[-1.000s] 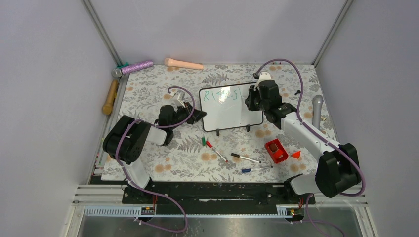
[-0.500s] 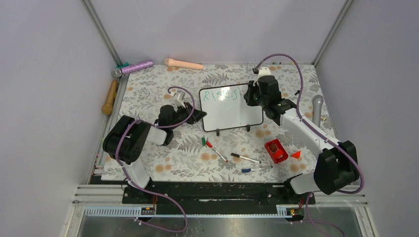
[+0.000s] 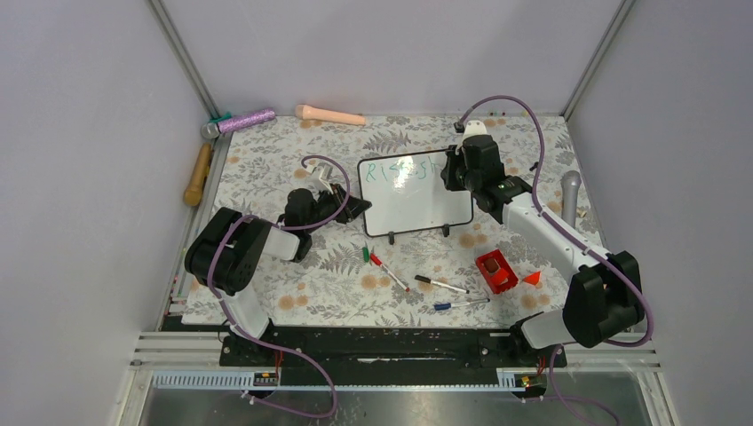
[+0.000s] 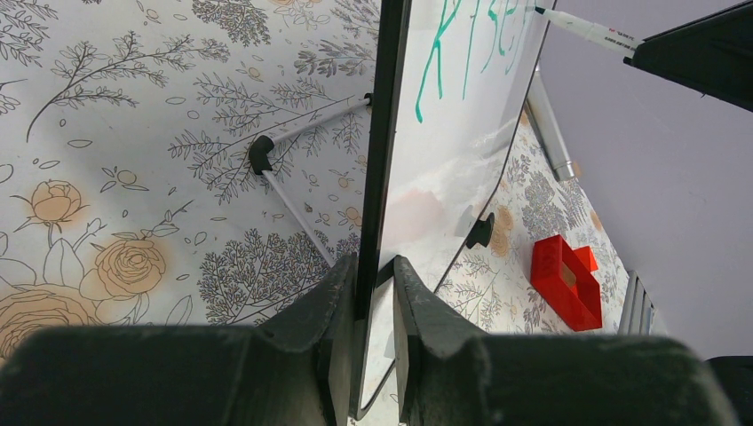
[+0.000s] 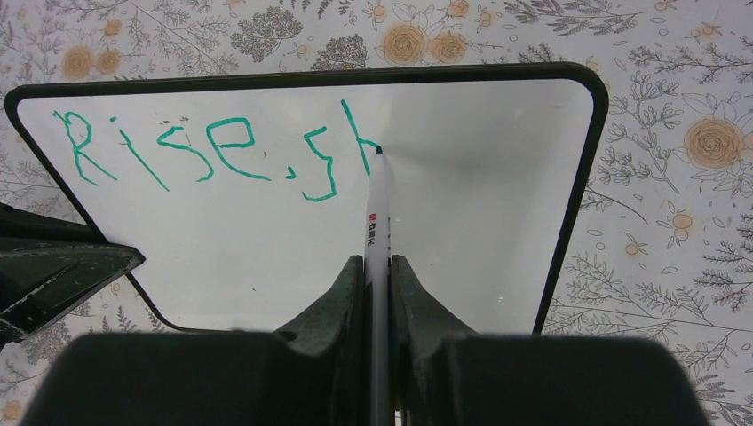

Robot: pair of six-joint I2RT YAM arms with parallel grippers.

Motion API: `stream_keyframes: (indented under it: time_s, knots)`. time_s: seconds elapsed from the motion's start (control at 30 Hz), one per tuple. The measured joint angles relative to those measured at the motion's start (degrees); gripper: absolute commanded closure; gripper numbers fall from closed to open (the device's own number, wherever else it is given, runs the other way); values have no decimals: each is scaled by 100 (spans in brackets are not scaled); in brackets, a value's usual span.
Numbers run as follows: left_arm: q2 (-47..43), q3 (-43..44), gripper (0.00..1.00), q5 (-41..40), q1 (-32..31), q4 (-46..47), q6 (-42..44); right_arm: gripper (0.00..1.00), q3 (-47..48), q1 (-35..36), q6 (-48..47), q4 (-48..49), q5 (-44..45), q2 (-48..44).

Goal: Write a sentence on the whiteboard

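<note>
Green sentence (image 5: 233, 151) on whiteboard (image 5: 497, 204): "Rise, sh". Right gripper (image 5: 377, 266) clamps marker (image 5: 376, 222), tip on board; left gripper (image 4: 375, 277) pinches board's left edge.

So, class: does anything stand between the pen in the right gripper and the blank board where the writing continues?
Nothing visible does: the pen tip is at the whiteboard beside the green letters, and the surface beyond is bare.

Top view fixed high over the near edge, looking down on the whole tabletop (image 3: 266, 169), left wrist view tight behind the left end effector (image 4: 373, 268), sighting edge-on along the whiteboard (image 4: 462, 133), right wrist view tight behind the right end effector (image 5: 377, 264), looking along its pen (image 5: 376, 204) at the board's front, whiteboard shared by all three.
</note>
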Motion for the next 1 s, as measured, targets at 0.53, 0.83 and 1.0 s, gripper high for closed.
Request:
stream_keyframes:
  time_s: [0.53,0.83,1.0]
  knots:
    - [0,0,100,0,0,2,0,100,-33,0,-7,-13,-11,-17]
    - [0,0,100,-2,0,0,0,100,-208,0,-4,-125,-22,-109]
    - [0,0,100,0,0,2,0,100,-216,0,-4,-133,-24,-129]
